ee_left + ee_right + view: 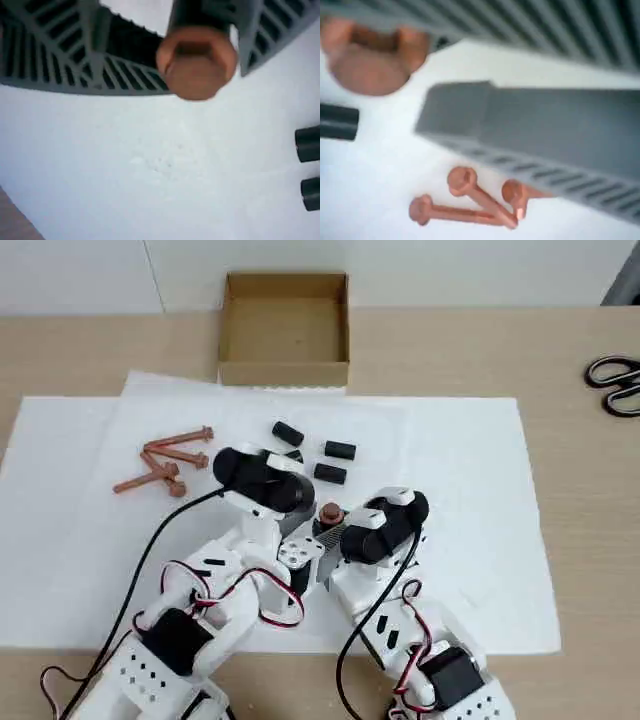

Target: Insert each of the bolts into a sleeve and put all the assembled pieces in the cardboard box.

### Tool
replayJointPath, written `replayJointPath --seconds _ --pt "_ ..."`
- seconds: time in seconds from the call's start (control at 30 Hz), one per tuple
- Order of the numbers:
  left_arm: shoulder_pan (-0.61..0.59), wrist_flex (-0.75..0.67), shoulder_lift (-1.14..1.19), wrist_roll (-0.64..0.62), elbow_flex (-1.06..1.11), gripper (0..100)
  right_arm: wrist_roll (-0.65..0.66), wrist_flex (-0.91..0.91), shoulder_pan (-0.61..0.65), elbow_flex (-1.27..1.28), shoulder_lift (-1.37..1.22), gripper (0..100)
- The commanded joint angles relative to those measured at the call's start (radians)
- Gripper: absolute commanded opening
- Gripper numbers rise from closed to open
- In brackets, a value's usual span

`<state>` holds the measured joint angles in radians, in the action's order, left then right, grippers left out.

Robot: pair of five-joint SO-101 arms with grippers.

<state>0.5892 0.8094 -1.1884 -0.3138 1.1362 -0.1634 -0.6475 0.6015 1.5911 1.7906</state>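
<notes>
High view, grippers: the left gripper (310, 523) and right gripper (338, 532) are seen tip to tip over the white sheet (480, 540). The head of a brown bolt (330, 512) shows between them.
High view, parts: loose bolts (165, 462) are heaped to the left. Four loose sleeves (338, 450) lie just beyond the grippers. The cardboard box (285, 360) stands well apart at the far edge, and no assembled piece is seen in it.
Left wrist view: the bolt head is seen at the end of a black sleeve (195, 12). This sleeve appears to be clamped between the ribbed grey fingers (60, 55), though blur leaves this unsure.
Right wrist view: the bolt head and the loose bolts are shown. Whether the right gripper is apart or together cannot be told.
Risk, slipping: the bolt could be shaken out of the sleeve if the piece is tilted head-down on the way to the box.
Risk, crowding: the piece could be twisted or knocked loose when the close-set grippers are parted.
Risk, sweeping: the nearby loose sleeves could be rolled away by a passing arm.
</notes>
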Motion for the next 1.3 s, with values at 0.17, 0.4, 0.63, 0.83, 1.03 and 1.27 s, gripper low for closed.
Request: replayJointPath --seconds 0.17,0.4,0.63,0.83,1.03,1.27 --pt "-0.158 0.265 -0.011 0.003 -0.213 17 0.0 0.019 -0.056 -0.037 0.007 0.4" --pt "-0.462 0.47 -0.012 0.169 -0.305 17 0.091 -0.105 -0.223 -0.127 -0.002 0.4" --pt "-0.818 0.485 -0.012 0.479 -0.242 17 0.143 -0.173 -0.229 -0.414 -0.162 0.4" --pt "-0.964 0.45 -0.012 0.551 -0.239 17 0.141 0.01 -0.229 -0.733 -0.647 0.4" --pt "-1.076 0.453 -0.012 0.551 -0.236 17 0.141 0.277 -0.268 -1.01 -1.115 0.4" --pt "-1.163 0.523 -0.012 0.555 -0.242 17 0.137 0.556 -0.332 -1.3 -1.629 0.4"
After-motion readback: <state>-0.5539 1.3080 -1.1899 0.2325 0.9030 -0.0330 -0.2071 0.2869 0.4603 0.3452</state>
